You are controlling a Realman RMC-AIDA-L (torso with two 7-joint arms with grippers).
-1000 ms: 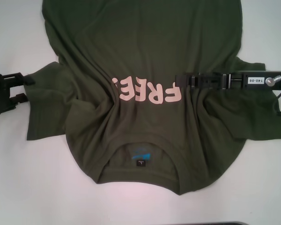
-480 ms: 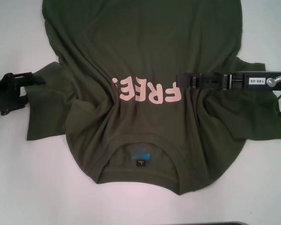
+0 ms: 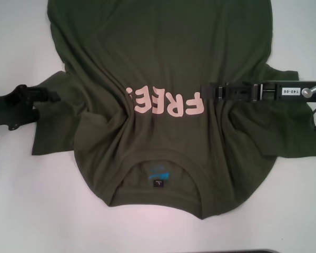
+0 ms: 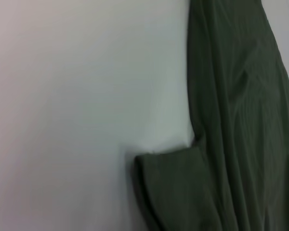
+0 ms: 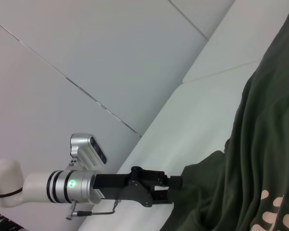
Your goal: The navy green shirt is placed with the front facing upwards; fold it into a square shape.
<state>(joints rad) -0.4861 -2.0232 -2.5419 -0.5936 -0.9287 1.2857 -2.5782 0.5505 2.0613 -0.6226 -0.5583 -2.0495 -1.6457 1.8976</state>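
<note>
Left gripper (image 3: 48, 97) advanced toward 3 o'clock onto navy green shirt (image 3: 163, 63) sleeve – jaw state indiscernible; right gripper (image 3: 206, 89) unmoved – open above chest fabric.

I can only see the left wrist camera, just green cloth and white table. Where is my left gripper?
Observer: The left gripper is at the outer edge of the shirt's left sleeve.
Operator: And the other one?
Observer: The right gripper reaches over the shirt, at the end of the pink lettering on the chest.
Operator: Is the front up?
Observer: Yes, the lettering shows, and there is a blue label inside the collar.
</note>
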